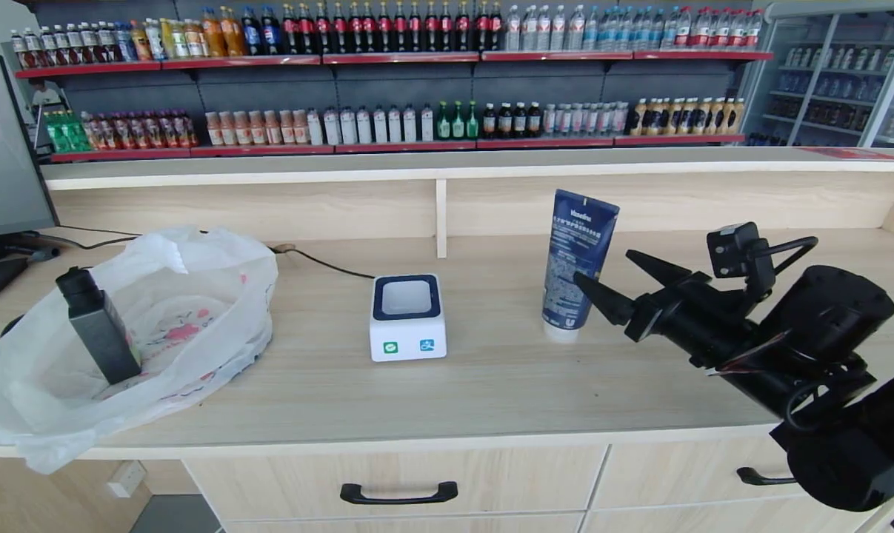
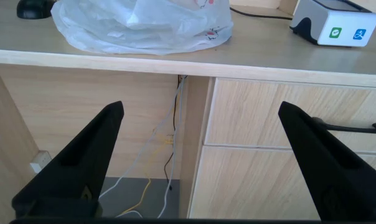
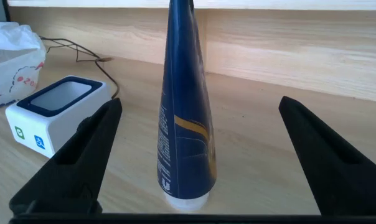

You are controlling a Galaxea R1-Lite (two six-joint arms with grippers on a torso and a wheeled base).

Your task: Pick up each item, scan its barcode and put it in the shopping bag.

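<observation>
- The blue tube (image 1: 580, 263) is standing on the desk (image 1: 491, 385), to the right of the scanner (image 1: 407, 317).
- Its long axis is running vertically: the white cap is resting on the desk and the flat crimped end is pointing up.
- The tube is being framed by the right end effector (image 1: 602, 268). Its jaws are spread apart to either side of the tube's lower body, and no contact is being made yet.
- Picking up the tube is judged to be the step in hand; scanning and bagging are not yet done for it.
- A level advance is being called for next, then a closing on the lower body. It should be gentle, since a tall tube on a small cap is likely to be tipped by a nudge.
- The shopping bag (image 1: 121, 348) is lying at the desk's left end, with a dark bottle (image 1: 97, 326) standing inside it.
- The left end effector (image 2: 200, 106) is being held low before the drawer fronts (image 2: 287, 106), with its jaws apart and nothing between them.
</observation>
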